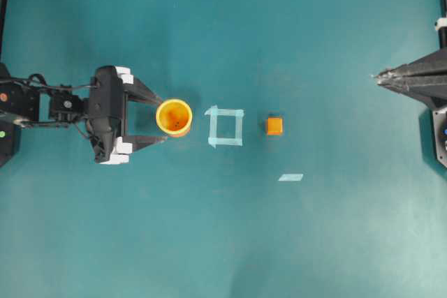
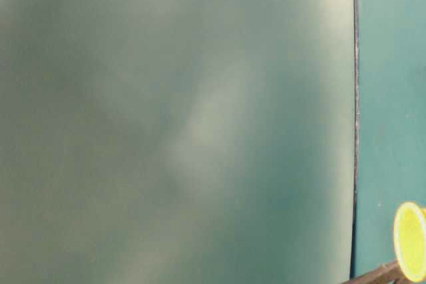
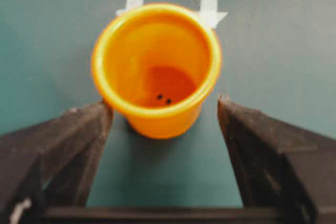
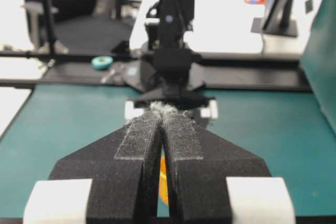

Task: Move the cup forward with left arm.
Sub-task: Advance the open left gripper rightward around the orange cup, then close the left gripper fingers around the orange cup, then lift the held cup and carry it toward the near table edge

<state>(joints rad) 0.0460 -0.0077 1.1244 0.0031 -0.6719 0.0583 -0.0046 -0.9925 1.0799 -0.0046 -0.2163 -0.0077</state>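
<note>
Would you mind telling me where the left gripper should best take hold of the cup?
Probably on the outer wall just under the rim of the cup. It stands upright and round, and the open left gripper already straddles it from the left, so closing straight in should work.

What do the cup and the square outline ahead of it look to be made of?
The cup looks like smooth, glossy moulded plastic: even yellow-orange colour, rounded rim, soft highlights on the wall. The square outline looks like strips of pale, matte tape stuck flat on the table, with overlapping ends at the corners; paper or vinyl, I cannot tell.

Teal table (image 1: 209, 242): cup (image 1: 174, 116), cube (image 1: 274, 125), tape square (image 1: 225, 126).
</note>
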